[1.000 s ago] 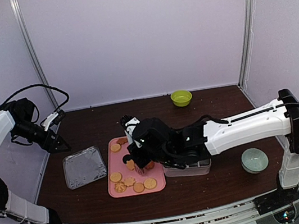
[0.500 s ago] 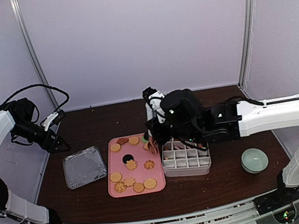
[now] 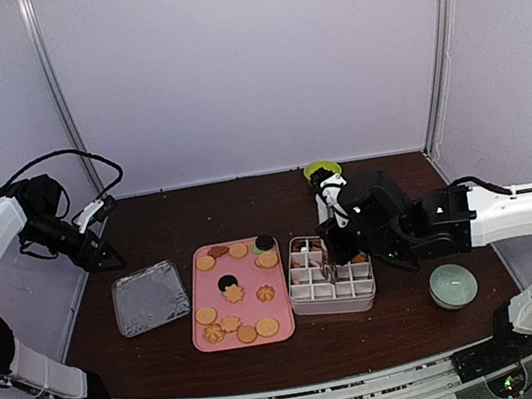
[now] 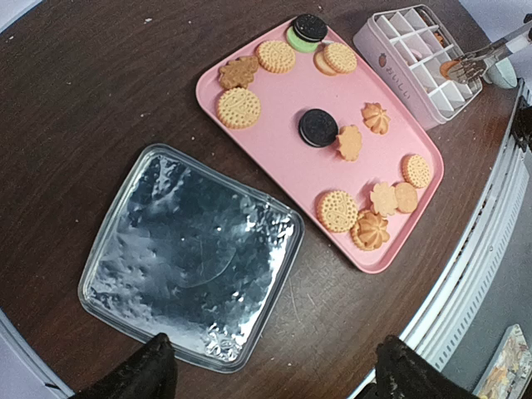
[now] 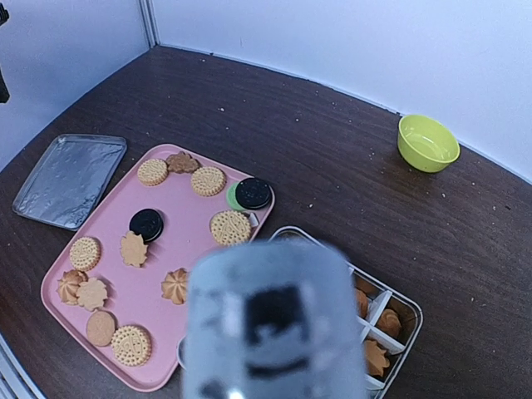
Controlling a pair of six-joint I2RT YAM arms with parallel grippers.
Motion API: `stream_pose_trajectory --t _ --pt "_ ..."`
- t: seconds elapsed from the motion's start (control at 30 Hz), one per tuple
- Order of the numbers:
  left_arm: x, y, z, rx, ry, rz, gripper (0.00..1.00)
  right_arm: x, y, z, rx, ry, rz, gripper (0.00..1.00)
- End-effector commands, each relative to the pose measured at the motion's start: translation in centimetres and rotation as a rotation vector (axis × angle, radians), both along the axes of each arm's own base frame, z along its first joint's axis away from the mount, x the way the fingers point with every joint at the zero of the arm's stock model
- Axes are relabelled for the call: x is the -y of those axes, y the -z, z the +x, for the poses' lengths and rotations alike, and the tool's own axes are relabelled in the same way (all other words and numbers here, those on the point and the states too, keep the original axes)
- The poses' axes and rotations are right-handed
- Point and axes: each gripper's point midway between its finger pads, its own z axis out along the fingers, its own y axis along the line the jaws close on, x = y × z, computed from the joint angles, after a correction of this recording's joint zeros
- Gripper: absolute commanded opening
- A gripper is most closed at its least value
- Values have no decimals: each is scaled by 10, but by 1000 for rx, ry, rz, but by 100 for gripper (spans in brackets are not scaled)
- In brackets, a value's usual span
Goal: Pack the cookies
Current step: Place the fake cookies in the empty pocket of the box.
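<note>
Several cookies (image 3: 232,293) lie on a pink tray (image 3: 285,330), mostly tan, with two black ones (image 4: 317,127). A white compartment box (image 3: 334,295) stands right of the tray, with a few tan cookies (image 5: 378,320) in its far cells. My right gripper (image 3: 332,248) is over the box, shut on metal tongs (image 4: 486,58) whose tips hold a small orange cookie (image 4: 453,68). In the right wrist view the blurred grey tongs (image 5: 266,324) hide the fingers. My left gripper (image 4: 278,374) is open and empty, held high at the far left over a foil lid (image 4: 191,266).
The foil lid (image 3: 150,297) lies left of the pink tray. A yellow-green bowl (image 3: 323,172) stands at the back, and a pale green bowl (image 3: 453,284) sits right of the box. The table's front rail (image 4: 490,224) is close to the tray.
My right arm has swung right with the tongs, from over the pink tray's cookies to over the compartment box. The left arm has not moved.
</note>
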Motion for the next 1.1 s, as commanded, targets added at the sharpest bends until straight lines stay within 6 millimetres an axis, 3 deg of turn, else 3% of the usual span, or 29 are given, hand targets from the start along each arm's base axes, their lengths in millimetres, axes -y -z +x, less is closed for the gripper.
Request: stream_pose_trajectory --t 0.0,0.5,0.73,1.07 --pt "1 -12 4 37 4 -19 85 -1 -3 4 3 23 29 5" --pt "0 -12 3 37 4 -14 85 -13 -11 17 26 16 22 7" --pt "0 -11 2 36 5 -8 85 -14 -9 16 15 10 33 21" --pt "0 -12 2 39 4 -10 85 -12 -41 18 71 11 63 34"
